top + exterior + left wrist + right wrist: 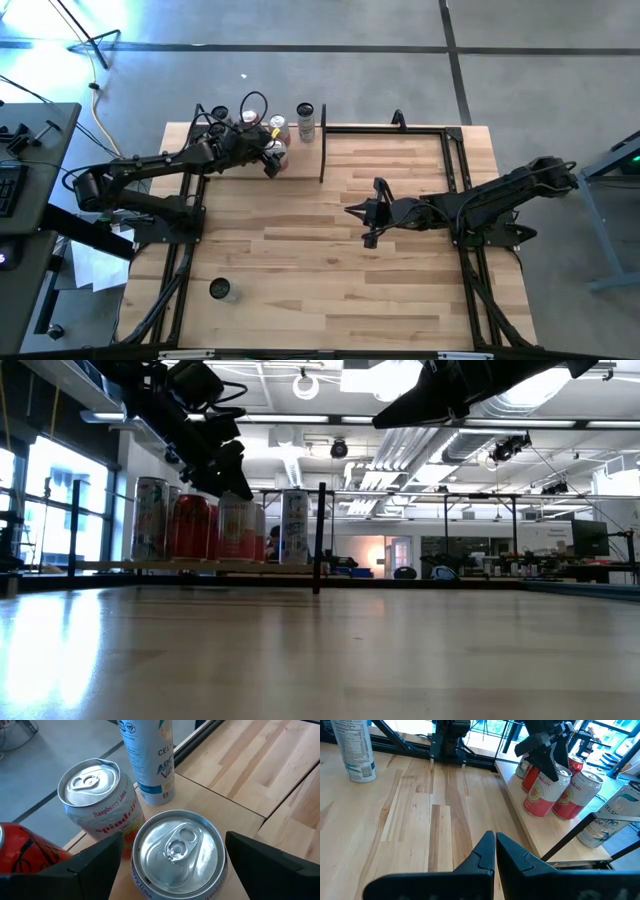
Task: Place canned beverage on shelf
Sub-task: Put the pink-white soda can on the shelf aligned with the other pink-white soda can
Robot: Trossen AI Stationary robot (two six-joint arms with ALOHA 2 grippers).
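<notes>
Left hand [175, 865] open astride can [177, 851] on shelf [200, 790]; right hand [492, 851] closed, empty, above tabletop [420, 820].

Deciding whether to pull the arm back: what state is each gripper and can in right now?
Front can: upright on shelf, sealed.
Left gripper: open, astride front can.
Raspberry Lime can: upright, sealed.
Tall can: upright.
Red can: upright.
Lone can: upright on table.
Right gripper: shut, above table.

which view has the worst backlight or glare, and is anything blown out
Low view: bright windows and ceiling lights leave the left hand a dark silhouette over the cans, with sheen on the table. High view: blue-white glare in the top-left corner. Left wrist view: evenly lit, the can lid crisp.
</notes>
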